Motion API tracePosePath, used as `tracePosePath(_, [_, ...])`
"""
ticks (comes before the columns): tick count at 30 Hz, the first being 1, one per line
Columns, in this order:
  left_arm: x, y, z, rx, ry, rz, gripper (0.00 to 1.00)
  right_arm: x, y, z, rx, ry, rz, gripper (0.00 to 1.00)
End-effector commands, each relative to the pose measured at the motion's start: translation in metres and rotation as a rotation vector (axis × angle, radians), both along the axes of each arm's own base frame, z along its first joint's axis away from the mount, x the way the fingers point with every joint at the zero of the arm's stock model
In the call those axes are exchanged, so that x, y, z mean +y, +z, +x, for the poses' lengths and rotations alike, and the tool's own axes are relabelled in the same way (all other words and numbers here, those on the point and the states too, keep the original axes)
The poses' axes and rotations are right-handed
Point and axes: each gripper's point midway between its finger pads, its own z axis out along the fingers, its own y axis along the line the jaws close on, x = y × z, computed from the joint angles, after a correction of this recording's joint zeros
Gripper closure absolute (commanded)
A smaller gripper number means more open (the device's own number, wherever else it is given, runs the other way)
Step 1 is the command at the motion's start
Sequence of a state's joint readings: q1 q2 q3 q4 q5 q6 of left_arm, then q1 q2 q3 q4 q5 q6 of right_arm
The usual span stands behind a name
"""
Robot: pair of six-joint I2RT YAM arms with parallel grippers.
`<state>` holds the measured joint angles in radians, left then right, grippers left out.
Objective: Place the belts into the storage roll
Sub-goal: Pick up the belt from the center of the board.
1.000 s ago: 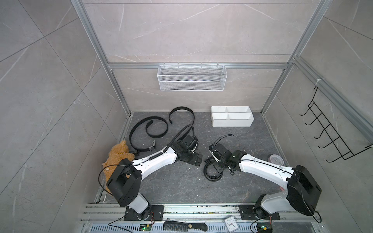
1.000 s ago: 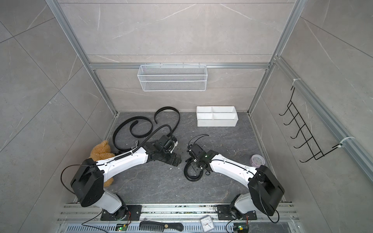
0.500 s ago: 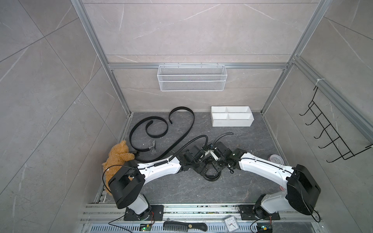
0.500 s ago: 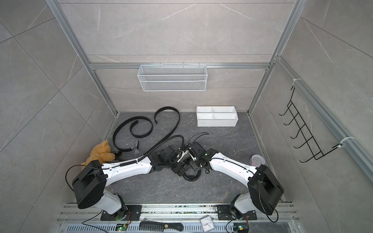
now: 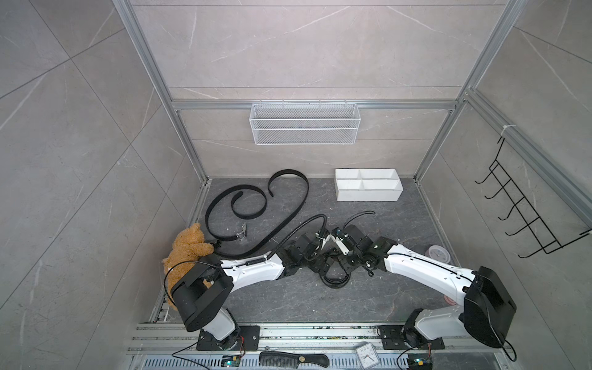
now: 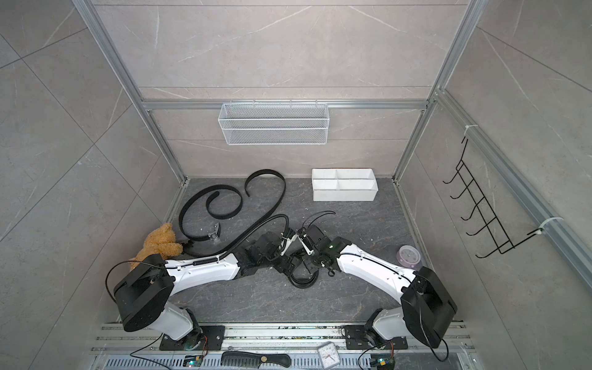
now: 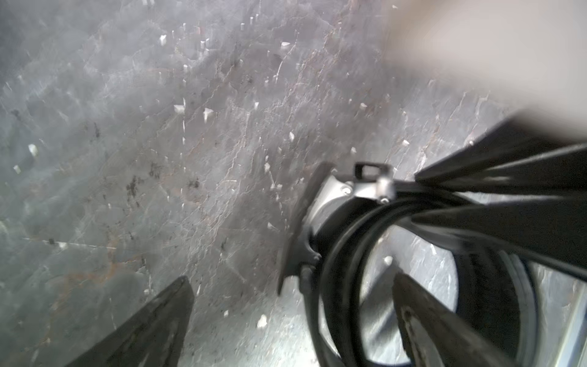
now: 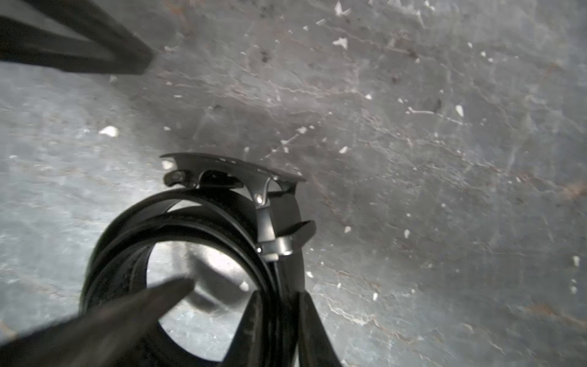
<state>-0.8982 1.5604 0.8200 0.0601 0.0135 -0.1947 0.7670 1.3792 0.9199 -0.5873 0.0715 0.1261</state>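
One belt (image 5: 334, 282) is rolled into a tight coil on the dark floor between both arms; its metal buckle (image 8: 235, 174) sticks out at the coil's side. My right gripper (image 8: 279, 298) is shut on the coil's stacked layers. My left gripper (image 7: 292, 282) is open wide, one finger (image 7: 413, 305) inside the coil (image 7: 343, 254), the other outside. Two more belts lie at the back left: a spiral (image 5: 237, 205) and a long curved one (image 5: 288, 179). The storage roll (image 5: 368, 193), a white four-compartment tray, stands at the back right, its compartments bare.
A brown teddy bear (image 5: 189, 246) sits by the left wall. A white wire basket (image 5: 304, 128) hangs on the back wall and a black hook rack (image 5: 525, 211) on the right wall. A small lidded cup (image 5: 437, 254) stands near the right arm.
My left arm has swung right to the coiled belt, and its open fingers now straddle the coil's wall. The right arm has shifted slightly, its elbow moving a little to the right and towards the front.
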Motion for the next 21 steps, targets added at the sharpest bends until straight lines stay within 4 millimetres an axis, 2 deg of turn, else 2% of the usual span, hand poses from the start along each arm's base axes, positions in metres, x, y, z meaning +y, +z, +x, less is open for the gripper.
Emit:
tracePosePath(1, [-0.003,0.01,0.002,0.046,-0.021,-0.101,0.01,0.018,0.024,-0.005,-0.045,0.076,0.102,1.0])
tracePosePath(8, [0.003,0.014,-0.008,0.065,-0.05,-0.139,0.01,0.017,0.023,-0.009,-0.046,0.079,0.102,1.0])
tracePosePath(12, [0.006,0.025,-0.004,0.015,-0.032,-0.15,0.01,0.02,0.021,-0.012,-0.051,0.1,0.097,1.0])
tracePosePath(15, [0.002,0.028,-0.002,0.004,-0.053,-0.147,0.04,0.022,0.02,-0.014,-0.049,0.112,0.094,1.0])
tracePosePath(21, [-0.014,0.021,-0.011,0.035,-0.116,-0.142,0.12,0.025,0.022,-0.012,-0.058,0.116,0.102,1.0])
